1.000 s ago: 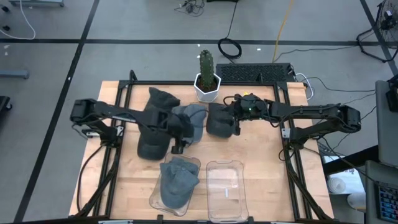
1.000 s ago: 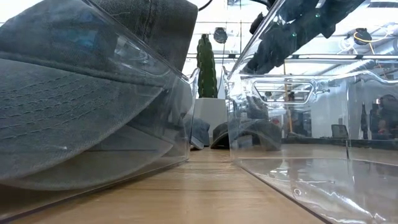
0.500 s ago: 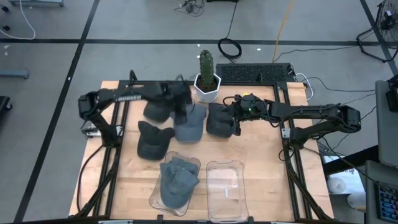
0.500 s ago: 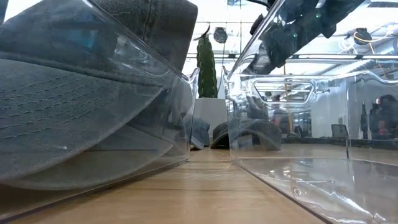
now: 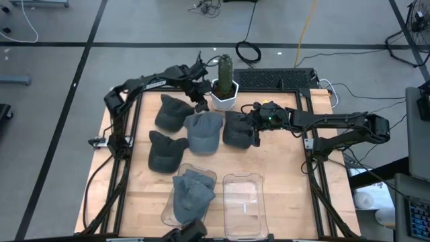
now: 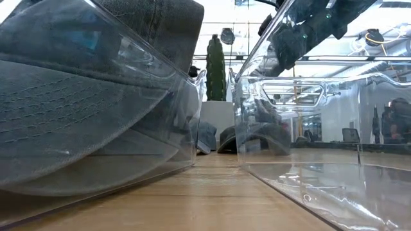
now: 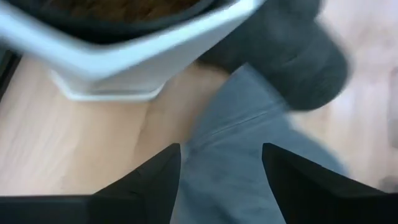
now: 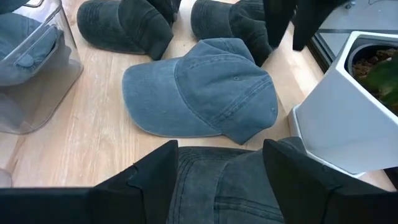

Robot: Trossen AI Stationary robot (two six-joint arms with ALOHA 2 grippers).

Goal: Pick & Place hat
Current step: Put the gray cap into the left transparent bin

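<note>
While four denim caps lie loose on the wooden counter (image 5: pixel 282 161), the left hand (image 5: pixel 199 94) hangs with fingers spread and empty beside the white cactus pot (image 5: pixel 224 94), above the far edge. The right hand (image 5: pixel 256 131), fingers apart and holding nothing, rests over the dark grey cap (image 5: pixel 236 129) at centre right. A blue-grey cap (image 5: pixel 204 131) lies just beside it, two more dark caps (image 5: pixel 169 111) to its left. Another blue cap (image 5: pixel 191 195) sits in the left clear bin (image 5: pixel 169 214); the neighbouring clear bin (image 5: pixel 243 202) holds none.
</note>
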